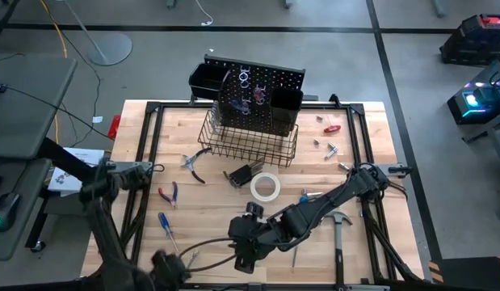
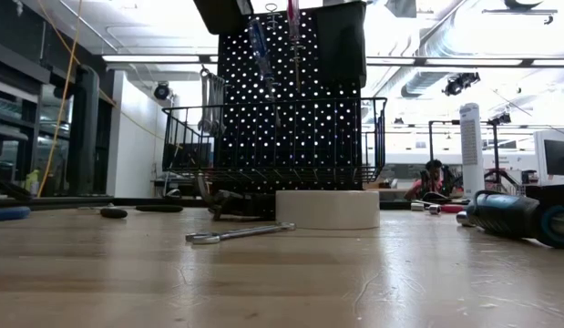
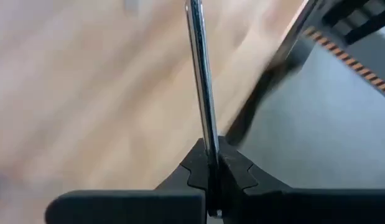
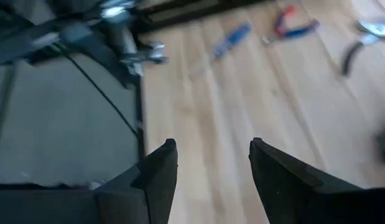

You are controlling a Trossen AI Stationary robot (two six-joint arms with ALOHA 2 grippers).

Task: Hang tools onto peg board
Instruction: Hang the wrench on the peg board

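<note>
The tools lie scattered over the pale wooden worktop [image 1: 193, 202], and going from left to right the first is a slim silver wrench [image 3: 201, 81] pinched flat between the left gripper's [image 3: 213, 177] fingers, which are closed tight on its shank so that the bright bar stands straight out from their tips, at the worktop's near left corner. Just ahead of those fingers on the wood lies a blue-handled screwdriver [image 1: 165, 226], beyond it small red-and-blue pliers [image 1: 169, 194], and farther on darker pliers [image 1: 193, 166] with their handles spread. The right gripper [image 4: 214, 165] hovers high over the near middle of the worktop with its fingers [image 4: 161, 171] held wide apart and nothing between them; bare wood shows in the gap. Past those fingers, toward the back, sits the white tape roll [image 1: 266, 187], and behind it the peg board [image 1: 258, 93] stands upright at the far edge, a few tools already hanging on it above the wire basket [image 1: 250, 141]. To the right of the right arm a black-handled hammer [image 1: 338, 234] lies on the worktop, and a red-handled screwdriver [image 1: 333, 128] rests near the far right corner.
</note>
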